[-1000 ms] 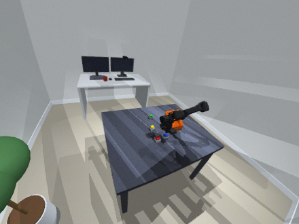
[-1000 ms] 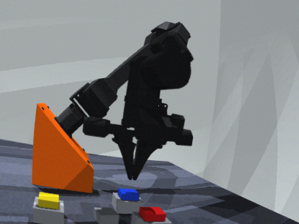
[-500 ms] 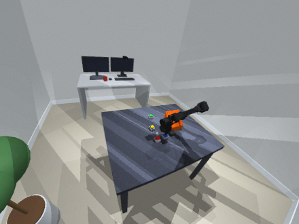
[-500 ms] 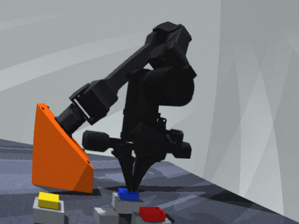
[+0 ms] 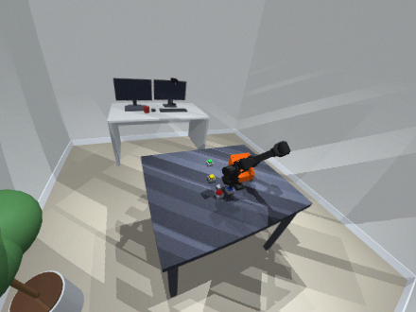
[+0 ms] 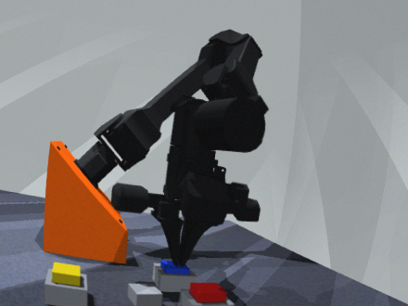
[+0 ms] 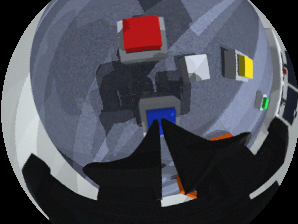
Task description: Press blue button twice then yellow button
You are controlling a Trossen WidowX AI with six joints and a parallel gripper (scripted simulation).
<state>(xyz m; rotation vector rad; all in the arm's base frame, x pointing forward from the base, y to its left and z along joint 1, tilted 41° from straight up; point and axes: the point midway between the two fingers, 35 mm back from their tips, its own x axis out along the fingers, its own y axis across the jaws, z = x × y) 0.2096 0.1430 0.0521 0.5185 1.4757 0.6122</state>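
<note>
Two fingers of the gripper [image 6: 180, 257] are pinched together, holding nothing, tips on the blue button [image 6: 175, 267] near the counter's middle. It looks like a blue press. Next, push down hard, then lift.
</note>
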